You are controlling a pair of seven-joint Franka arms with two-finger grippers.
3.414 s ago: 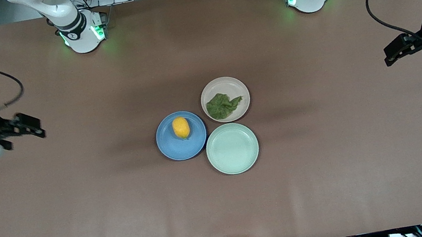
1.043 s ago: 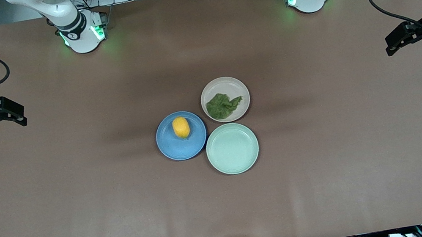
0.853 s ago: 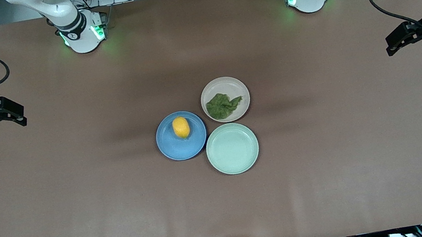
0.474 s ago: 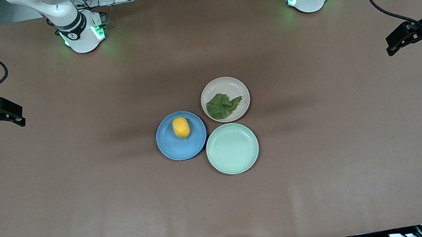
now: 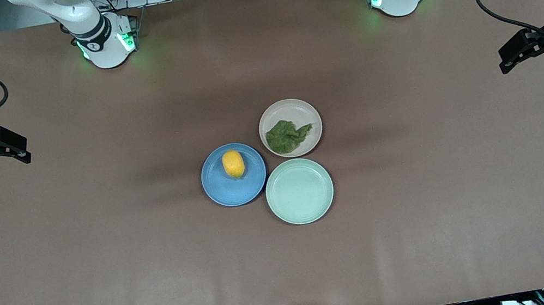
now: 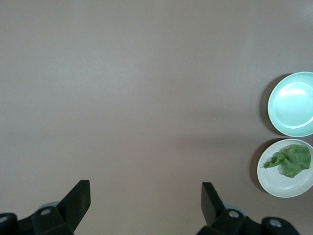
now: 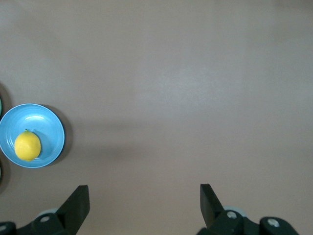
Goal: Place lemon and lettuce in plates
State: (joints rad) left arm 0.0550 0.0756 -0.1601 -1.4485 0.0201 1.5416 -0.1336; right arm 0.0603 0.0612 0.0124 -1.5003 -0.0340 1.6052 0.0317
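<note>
The yellow-orange lemon [image 5: 233,164] lies in the blue plate [image 5: 226,192]. The dark green lettuce [image 5: 287,136] lies in the pale beige-pink plate [image 5: 292,106]. My right gripper [image 5: 22,150] is open and empty over bare table at the right arm's end, well away from the plates. My left gripper [image 5: 506,61] is open and empty over bare table at the left arm's end. The right wrist view shows its gripper [image 7: 144,196] open, with the lemon [image 7: 27,146] in the blue plate [image 7: 48,123]. The left wrist view shows its gripper [image 6: 145,193] open, with the lettuce [image 6: 289,161] in the beige plate [image 6: 279,185].
An empty pale mint-green plate [image 5: 299,191] sits touching the other two plates, nearer to the front camera; it also shows in the left wrist view [image 6: 292,103]. The brown table [image 5: 103,269] stretches wide around the three plates.
The right gripper has drawn back from the plates toward the table's end; the left one has mainly risen slightly. Over the last second they only drift slightly. Lemon, lettuce and plates have not moved.
</note>
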